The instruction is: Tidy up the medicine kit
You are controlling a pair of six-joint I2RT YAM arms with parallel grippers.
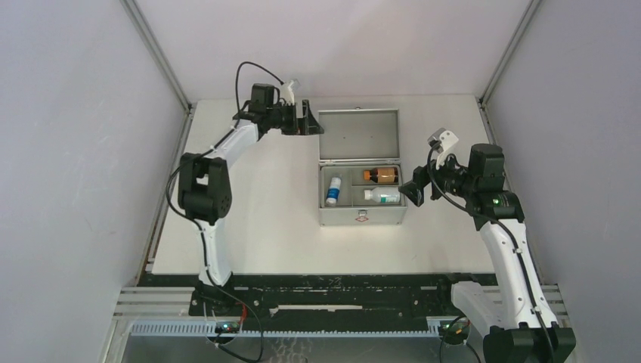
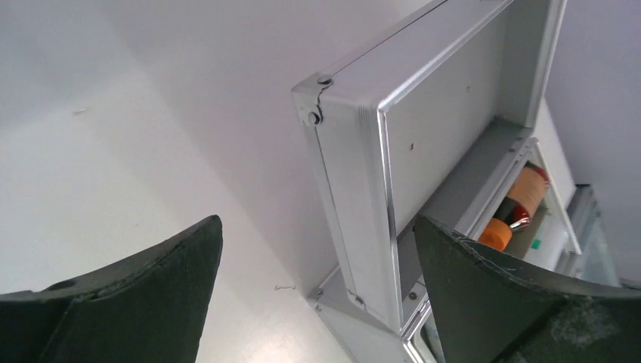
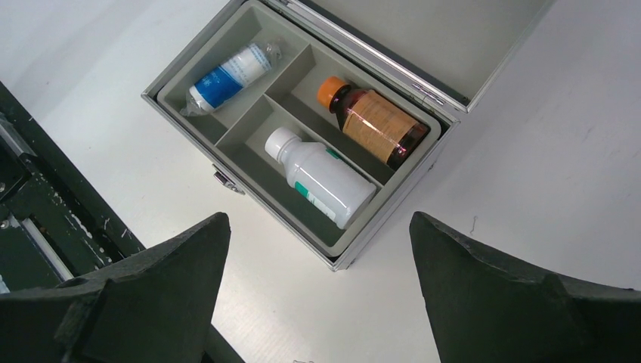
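Note:
The medicine kit, a grey metal box with a red-white sticker on its front, stands in the middle of the table with its lid raised. In its grey insert lie a blue-labelled bottle, an amber bottle with an orange cap and a white bottle, each in its own compartment. My left gripper is open at the lid's left edge, which stands between its fingers. My right gripper hangs open over the box's right front corner, holding nothing.
A black rail runs along the table's near edge, close to the box's front in the right wrist view. Grey enclosure walls stand on the left, right and back of the table.

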